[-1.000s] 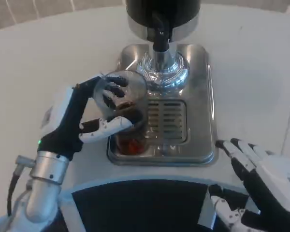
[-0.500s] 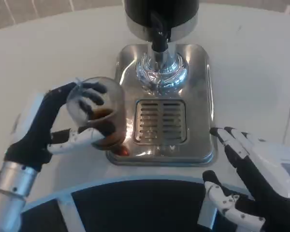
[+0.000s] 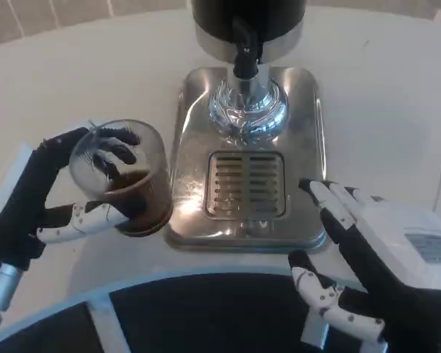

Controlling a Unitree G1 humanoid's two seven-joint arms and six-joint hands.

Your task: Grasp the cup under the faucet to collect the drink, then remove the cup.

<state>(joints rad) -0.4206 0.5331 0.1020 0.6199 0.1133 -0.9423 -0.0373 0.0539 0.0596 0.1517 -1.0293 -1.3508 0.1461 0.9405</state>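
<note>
A clear cup (image 3: 123, 179) with dark brown drink in its lower part sits in my left hand (image 3: 37, 202), whose fingers wrap around its far side and thumb crosses its front. The cup is upright, left of the steel drip tray (image 3: 303, 125), off the grille (image 3: 245, 184). The black faucet spout (image 3: 244, 55) hangs from the dispenser at top centre, above the tray's round chrome base. My right hand (image 3: 375, 265) hovers open at the tray's right front corner, fingers spread, holding nothing.
The dispenser's black body (image 3: 248, 18) fills the top centre. White table (image 3: 88, 73) lies all around the tray. A dark curved edge (image 3: 206, 312) of the robot's body runs along the bottom.
My left hand has carried the cup leftward off the drip tray, away from the faucet. My right hand has risen and moved in toward the tray's right front corner.
</note>
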